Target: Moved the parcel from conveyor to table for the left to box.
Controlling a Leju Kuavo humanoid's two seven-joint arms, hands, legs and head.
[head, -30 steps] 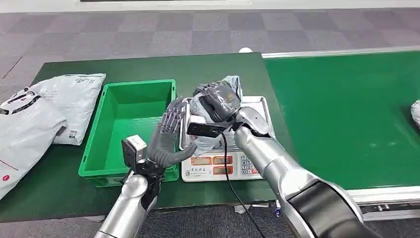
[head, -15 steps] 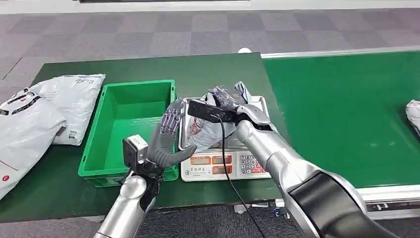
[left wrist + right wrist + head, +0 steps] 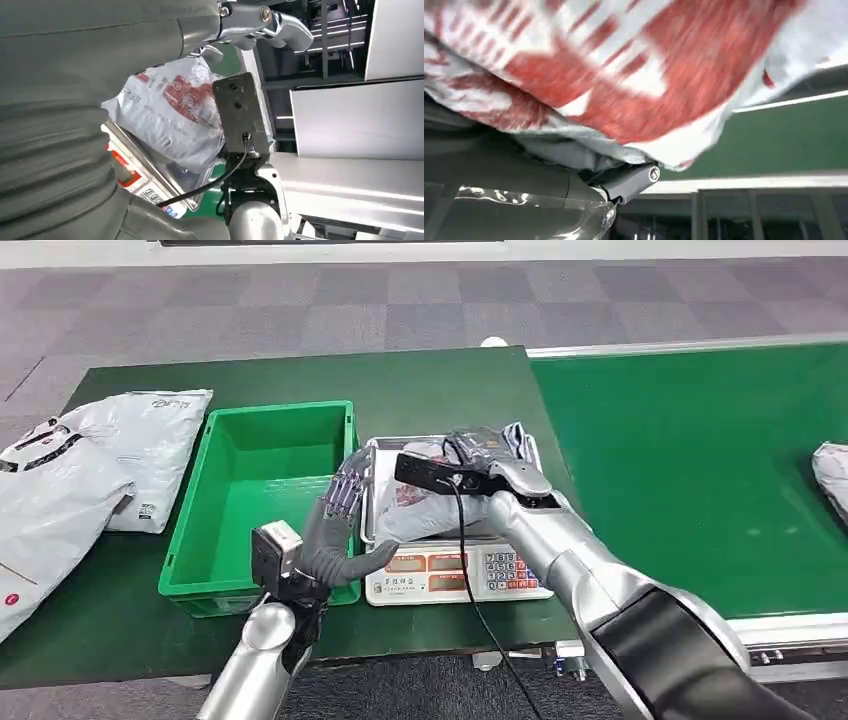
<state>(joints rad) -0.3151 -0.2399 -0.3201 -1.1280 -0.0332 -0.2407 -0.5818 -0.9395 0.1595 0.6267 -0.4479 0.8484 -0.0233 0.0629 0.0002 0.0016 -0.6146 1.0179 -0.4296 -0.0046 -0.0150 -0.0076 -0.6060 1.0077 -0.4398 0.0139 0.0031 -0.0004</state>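
Half the parcel [image 3: 425, 502] hides beneath the right robot hand [image 3: 487, 452].

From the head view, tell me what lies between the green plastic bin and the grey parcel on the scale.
The left hand, fingers spread, stands between the green plastic bin and grey parcel.

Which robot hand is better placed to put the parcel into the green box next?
The left robot hand: it waits open between the green box and the parcel on the scale. The right robot hand lies over the parcel.
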